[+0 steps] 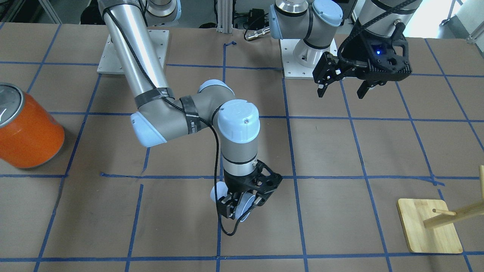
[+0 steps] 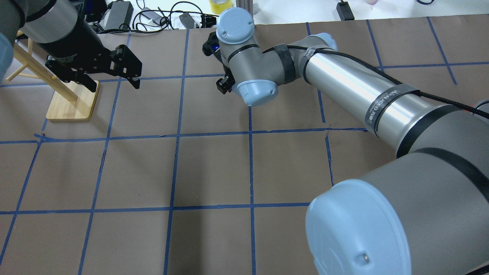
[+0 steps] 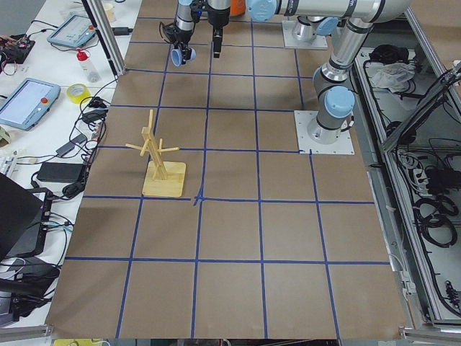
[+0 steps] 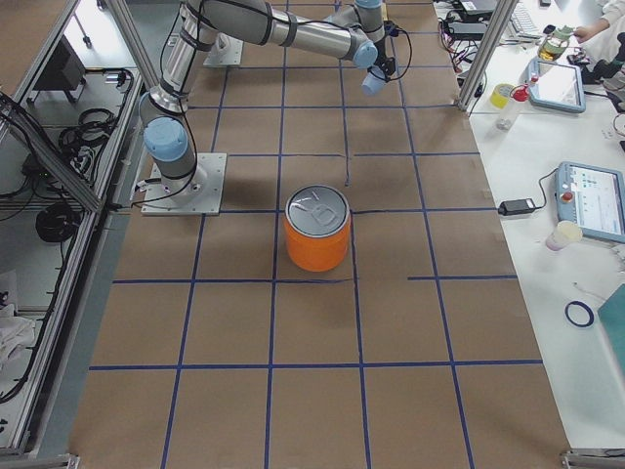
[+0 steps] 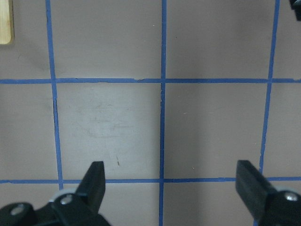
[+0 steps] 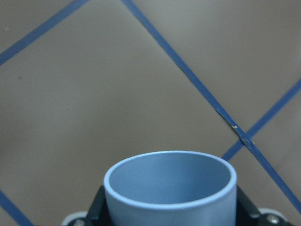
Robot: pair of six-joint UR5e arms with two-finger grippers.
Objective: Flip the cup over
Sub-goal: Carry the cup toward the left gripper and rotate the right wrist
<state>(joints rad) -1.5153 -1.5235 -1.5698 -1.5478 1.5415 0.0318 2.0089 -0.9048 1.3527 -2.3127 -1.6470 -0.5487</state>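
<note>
**Front-facing view:** The right gripper point(image 1: 240, 209) is clamped on the cup point(image 1: 247, 206) near the middle of the table point(image 1: 340, 151), over a blue tape line point(image 1: 321, 177). The cup sits tilted between the fingers. It is held clear of the table. The left gripper point(image 1: 342, 90) hangs close to its arm's base, jaws spread wide with nothing between them. The orange can point(image 1: 28, 128) stands at the view's left edge, well apart from the cup. Its silver top is on and its contents are hidden. The wooden stand point(image 1: 427, 226) is at the lower right.

**Overhead view:** The right arm's wrist hides the cup. The left gripper is beside the stand.

**Left side view:** The cup is a small pale blue spot at the far arm's gripper.

**Right side view:** The can is upright mid-table, with the cup far beyond it.

**Left wrist view:** The fingers are set wide apart over bare table.

**Right wrist view:** The cup's mouth opens toward the camera, with a finger on either side. Only smooth blue inner wall shows inside.
</note>
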